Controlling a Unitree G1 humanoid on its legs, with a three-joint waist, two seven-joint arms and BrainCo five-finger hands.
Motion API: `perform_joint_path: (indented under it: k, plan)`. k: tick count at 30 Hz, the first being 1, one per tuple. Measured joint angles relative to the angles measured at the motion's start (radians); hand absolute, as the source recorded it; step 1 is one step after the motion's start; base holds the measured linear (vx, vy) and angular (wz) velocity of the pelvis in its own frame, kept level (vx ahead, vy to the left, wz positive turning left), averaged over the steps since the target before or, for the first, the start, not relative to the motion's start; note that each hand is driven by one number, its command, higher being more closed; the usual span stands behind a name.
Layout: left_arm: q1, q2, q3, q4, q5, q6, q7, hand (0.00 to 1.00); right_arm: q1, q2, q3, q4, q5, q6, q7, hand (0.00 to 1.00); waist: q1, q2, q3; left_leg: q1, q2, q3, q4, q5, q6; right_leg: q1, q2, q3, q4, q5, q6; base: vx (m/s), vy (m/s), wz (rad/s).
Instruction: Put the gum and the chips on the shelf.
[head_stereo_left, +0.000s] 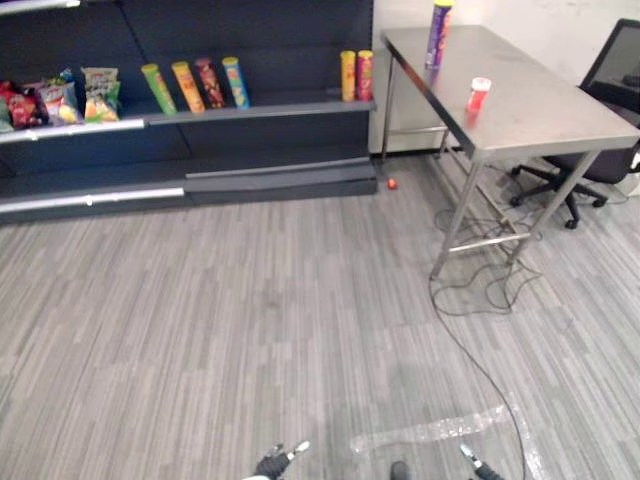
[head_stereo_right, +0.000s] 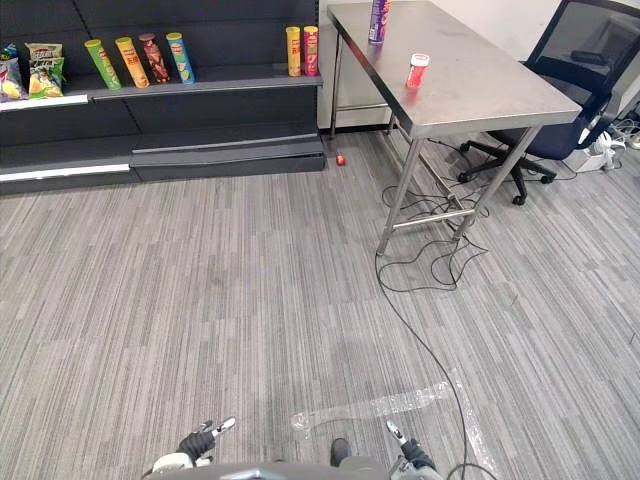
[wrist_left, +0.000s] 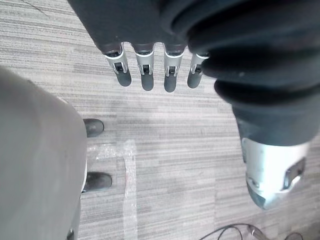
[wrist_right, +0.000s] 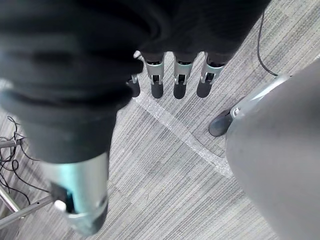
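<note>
Noted the long dark-blue metal shelf left of the bare brushed-steel desk. Found the tall purple cylindrical chips can upright at the desk's far end. Saw left hand and right hand low, well short of the desk, fingers hanging straight and slack, holding nothing. Spotted the small red white-capped gum tub upright mid-desk, ahead and right of both hands; judged the right hand nearer.

The chips, a tall purple tube with a yellow lid, are standing upright at the far end of the steel table. The gum, a small red container with a pale top, is standing upright nearer along the table, apart from the tube. The dark shelf is standing just left of the table.
</note>
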Motion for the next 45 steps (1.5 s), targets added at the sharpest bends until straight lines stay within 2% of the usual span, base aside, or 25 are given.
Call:
perform_joint_path:
  k: [3,5,10,33,45]
  plan:
    - [-0.001,0.000,-0.012,0.000,0.003,-0.005,0.000,0.00,0.003,-0.003,0.015,0.000,-0.002,0.000,0.000,0.00,0.000,-0.002,0.001,0.000,0.001,-0.007,-0.001,0.005,0.006,0.003,-0.001,-0.010,0.001,0.000,0.000,-0.05,-0.023,0.09]
    - [-0.002,0.000,-0.013,0.001,0.011,-0.005,0.000,0.00,0.003,-0.005,0.029,-0.001,-0.004,0.000,0.001,0.00,0.000,-0.012,0.007,0.003,0.000,-0.006,-0.001,0.005,0.005,0.010,-0.002,-0.012,-0.003,-0.001,0.000,-0.04,-0.009,0.04]
    - [-0.007,0.002,-0.013,0.001,0.048,-0.005,0.003,0.00,0.003,-0.004,0.029,-0.001,-0.008,0.000,0.001,0.00,0.001,-0.010,0.006,0.003,-0.003,-0.001,-0.001,0.004,0.004,0.012,-0.004,-0.009,-0.012,0.002,0.004,0.00,0.000,-0.01]
    - [-0.012,0.001,-0.022,0.002,0.049,-0.005,0.019,0.00,-0.003,-0.003,0.049,0.000,-0.010,-0.002,0.001,0.00,0.002,-0.009,0.012,0.018,0.002,0.036,-0.001,0.002,0.001,0.027,0.002,0.006,-0.020,0.006,0.002,0.00,-0.017,-0.02]
    - [-0.016,0.001,-0.021,0.003,0.049,-0.006,0.029,0.00,-0.001,-0.004,0.054,-0.004,-0.010,-0.018,0.001,0.00,0.002,-0.007,0.017,0.017,0.002,0.040,0.000,-0.004,-0.008,0.029,0.003,0.005,-0.035,0.009,-0.002,0.02,-0.011,0.00]
